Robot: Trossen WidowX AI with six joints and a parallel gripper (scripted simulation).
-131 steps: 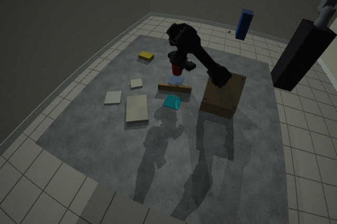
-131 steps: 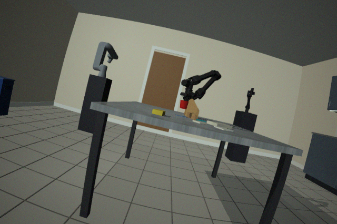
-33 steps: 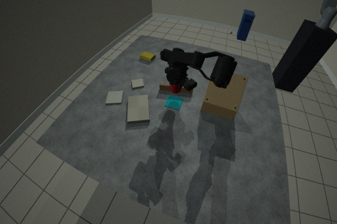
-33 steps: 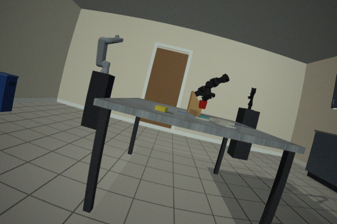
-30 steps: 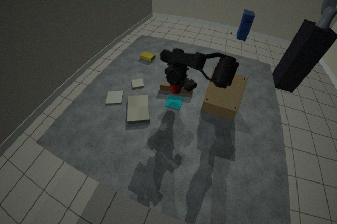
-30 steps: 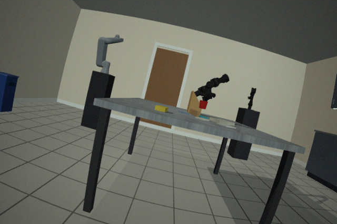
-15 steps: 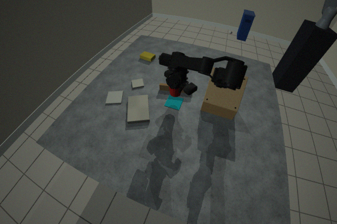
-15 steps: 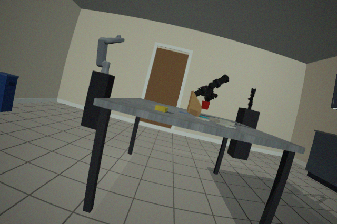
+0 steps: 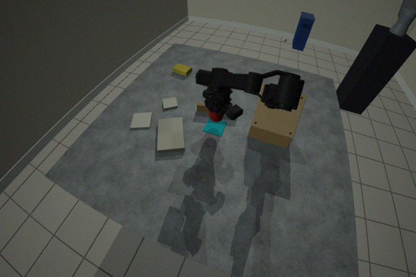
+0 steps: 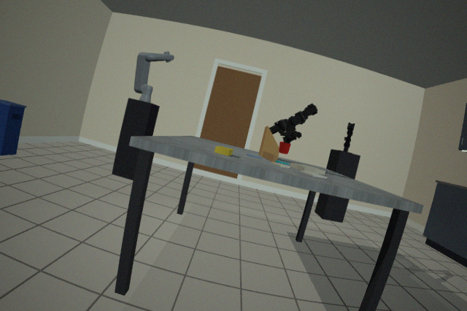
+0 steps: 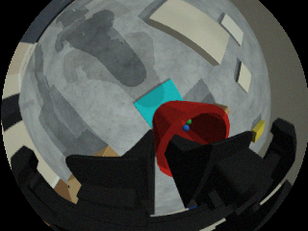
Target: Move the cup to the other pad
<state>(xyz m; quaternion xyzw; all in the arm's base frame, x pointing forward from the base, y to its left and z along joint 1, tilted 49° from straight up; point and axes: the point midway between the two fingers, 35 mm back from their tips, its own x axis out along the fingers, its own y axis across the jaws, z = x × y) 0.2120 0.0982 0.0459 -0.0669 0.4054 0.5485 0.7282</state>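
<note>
My gripper (image 9: 214, 108) (image 10: 287, 141) (image 11: 156, 133) is shut on the wall of the red cup (image 9: 215, 116) (image 10: 284, 147) (image 11: 165, 115), which hangs nearly upright above the table. A green marble (image 11: 189, 121) and a blue marble (image 11: 186, 128) show inside the cup. The cyan pad (image 9: 214, 129) (image 10: 282, 162) (image 11: 156, 98) lies below, close to the cup in the top view. A blue pad (image 10: 254, 156) lies on the other side of the upright wooden board (image 9: 201, 107) (image 10: 268, 146); the arm and board hide it in the top view.
A large wooden block (image 9: 277, 118) stands right of the cyan pad in the top view. A thick cream block (image 9: 170, 133) (image 11: 190, 29) and two smaller cream pieces (image 9: 141, 120) (image 9: 169, 103) lie to its left. A yellow block (image 9: 182, 69) (image 10: 223, 150) (image 11: 259, 131) lies farther back.
</note>
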